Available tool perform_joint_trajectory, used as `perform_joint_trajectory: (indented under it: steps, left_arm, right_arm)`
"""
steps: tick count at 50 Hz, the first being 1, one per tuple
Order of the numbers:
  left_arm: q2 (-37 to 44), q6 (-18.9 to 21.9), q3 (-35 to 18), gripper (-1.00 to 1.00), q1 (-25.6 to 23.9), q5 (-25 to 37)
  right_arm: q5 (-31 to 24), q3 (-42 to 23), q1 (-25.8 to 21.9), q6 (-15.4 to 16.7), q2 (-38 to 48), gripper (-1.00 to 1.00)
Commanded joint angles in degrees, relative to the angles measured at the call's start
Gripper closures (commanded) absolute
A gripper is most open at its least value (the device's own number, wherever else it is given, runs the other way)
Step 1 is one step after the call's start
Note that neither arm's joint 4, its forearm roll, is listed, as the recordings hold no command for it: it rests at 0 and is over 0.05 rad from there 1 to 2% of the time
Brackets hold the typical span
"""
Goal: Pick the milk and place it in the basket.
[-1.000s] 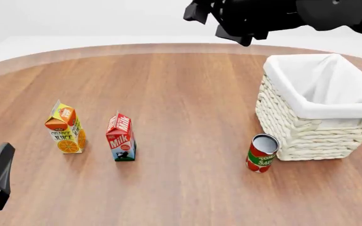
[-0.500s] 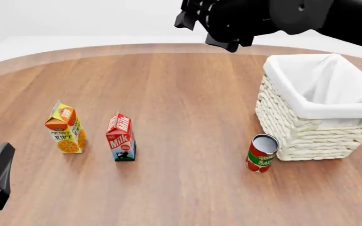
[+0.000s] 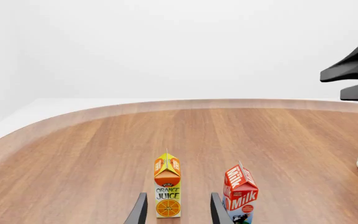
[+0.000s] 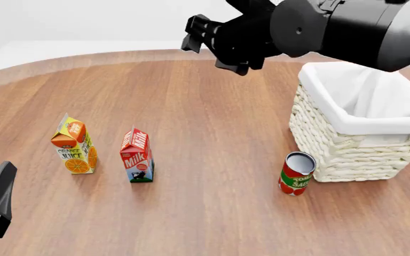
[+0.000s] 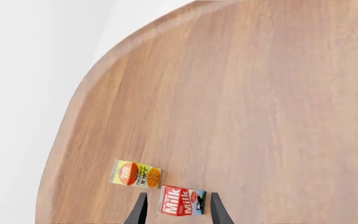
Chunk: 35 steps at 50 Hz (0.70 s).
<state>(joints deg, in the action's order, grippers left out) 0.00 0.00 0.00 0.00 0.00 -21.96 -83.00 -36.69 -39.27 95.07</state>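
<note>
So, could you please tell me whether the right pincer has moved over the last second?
Yes. In the front view the right pincer has swung leftward and slightly down, away from the basket rim, toward the milk side of the table.

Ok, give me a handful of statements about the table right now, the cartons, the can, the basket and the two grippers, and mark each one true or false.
1. The milk stands upright on the table. True.
2. The milk is already in the basket. False: it stands on the table, well left of the basket in the front view.
3. The tomato sauce can stands close in front of the basket. True.
4. The right gripper holds the milk. False: it is open and empty, up above the table.
5. The orange juice carton lies tipped over. False: it stands upright beside the milk.
6. The left gripper is open. True.
</note>
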Motion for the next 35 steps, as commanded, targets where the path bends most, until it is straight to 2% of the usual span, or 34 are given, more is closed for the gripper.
perform_joint_trajectory:
  steps: [1,20,35]
  left_arm:
    - [0.0,0.0,0.0,-1.0,0.0,0.0]
    - [0.0,0.0,0.0,-1.0,0.0,0.0]
    - [0.0,0.0,0.0,-1.0,0.0,0.0]
  right_arm:
    - [-0.43,-2.25,-1.72,-0.6,4.11,-1.0]
    - [0.96,-4.28,-3.43,-2.25,8.99,-1.0]
    - [4.57,-1.4,-4.01,-5.07,10.52,-1.0]
